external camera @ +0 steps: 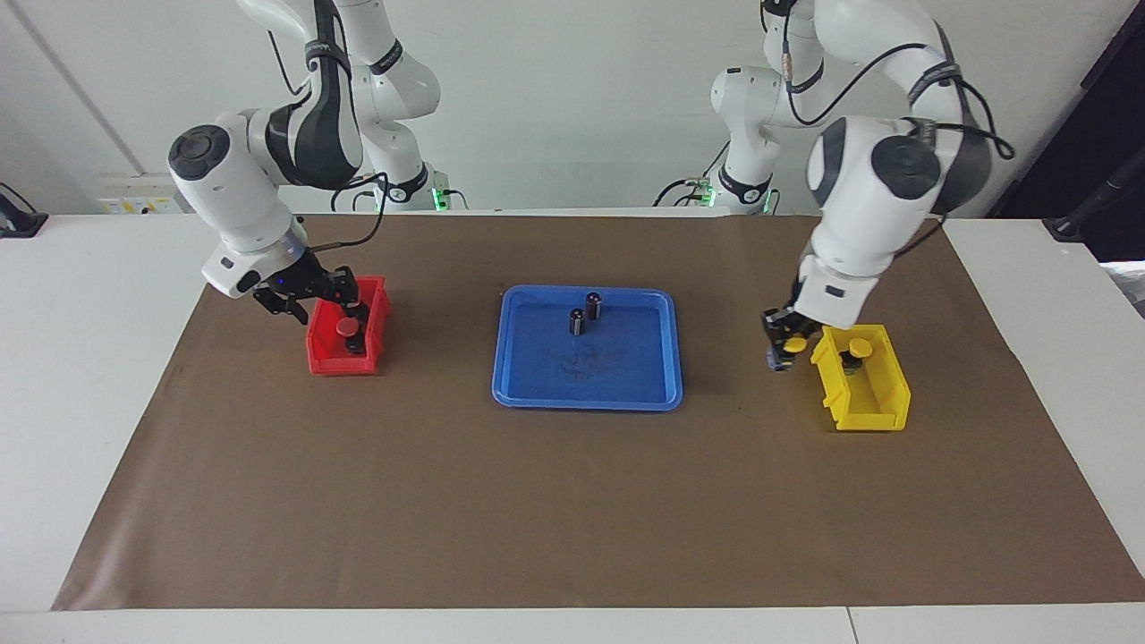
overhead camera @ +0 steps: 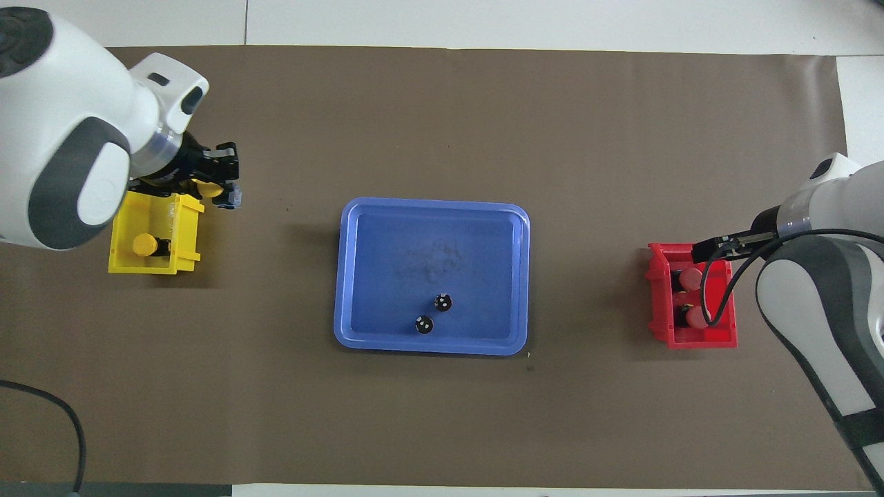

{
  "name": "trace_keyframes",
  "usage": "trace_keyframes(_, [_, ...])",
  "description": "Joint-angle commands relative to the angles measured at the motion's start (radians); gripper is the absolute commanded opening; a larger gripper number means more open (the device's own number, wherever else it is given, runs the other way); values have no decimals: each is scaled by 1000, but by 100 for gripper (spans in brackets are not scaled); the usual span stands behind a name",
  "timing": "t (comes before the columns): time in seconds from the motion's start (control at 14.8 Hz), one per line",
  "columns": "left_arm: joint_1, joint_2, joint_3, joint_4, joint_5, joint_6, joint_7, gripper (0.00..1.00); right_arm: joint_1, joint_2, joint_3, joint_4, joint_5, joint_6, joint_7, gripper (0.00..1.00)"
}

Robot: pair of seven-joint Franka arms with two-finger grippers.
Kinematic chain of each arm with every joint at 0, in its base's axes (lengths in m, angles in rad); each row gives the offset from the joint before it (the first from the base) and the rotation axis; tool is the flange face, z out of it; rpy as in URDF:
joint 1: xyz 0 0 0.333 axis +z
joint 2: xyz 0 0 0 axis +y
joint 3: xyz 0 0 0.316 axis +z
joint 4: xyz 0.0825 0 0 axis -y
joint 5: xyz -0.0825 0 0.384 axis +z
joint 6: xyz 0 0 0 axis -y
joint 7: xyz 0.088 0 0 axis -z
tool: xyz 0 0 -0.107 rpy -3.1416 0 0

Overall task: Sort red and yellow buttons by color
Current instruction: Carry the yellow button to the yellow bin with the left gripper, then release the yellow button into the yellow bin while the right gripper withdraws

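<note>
Four push-button switches, sorted by cap colour

Two red buttons [overhead camera: 693,297] lie in the red bin [overhead camera: 718,338]; one yellow button [external camera: 859,349] lies in the yellow bin [external camera: 881,416], another yellow-capped button [external camera: 791,342] hangs beside it in the left hand [external camera: 782,351].

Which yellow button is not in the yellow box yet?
The yellow button held up by the left gripper, beside the yellow box. The other yellow button already sits inside that box.

White table [external camera: 107,376] under a brown mat [external camera: 572,501], plain white wall [external camera: 555,98], wall socket [external camera: 143,192], even light
</note>
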Motion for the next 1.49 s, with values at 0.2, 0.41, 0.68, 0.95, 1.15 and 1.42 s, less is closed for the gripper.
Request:
trace_keyframes(0.2, [176,-17,-13,-85,-2,118,201,1,-14,18,0,315,-8,-307,66,100])
trace_keyframes(0.41, [179,-41,-13,-203,-2,227,211,1,-43,23,-3,426,-10,-406,66,100])
trace_keyframes(0.68, [179,-61,-15,-294,-2,311,218,2,-46,21,0,493,-117,-498,63,100])
trace_keyframes(0.95, [179,-53,-15,-368,-2,413,222,1,-36,20,6,478,-116,-484,89,100])
trace_keyframes(1.15, [175,-19,-15,-380,-2,474,222,2,-42,20,9,477,-109,-490,91,100])
trace_keyframes(1.42, [179,-16,-15,-380,-2,483,224,57,-46,20,11,478,-109,-487,91,100])
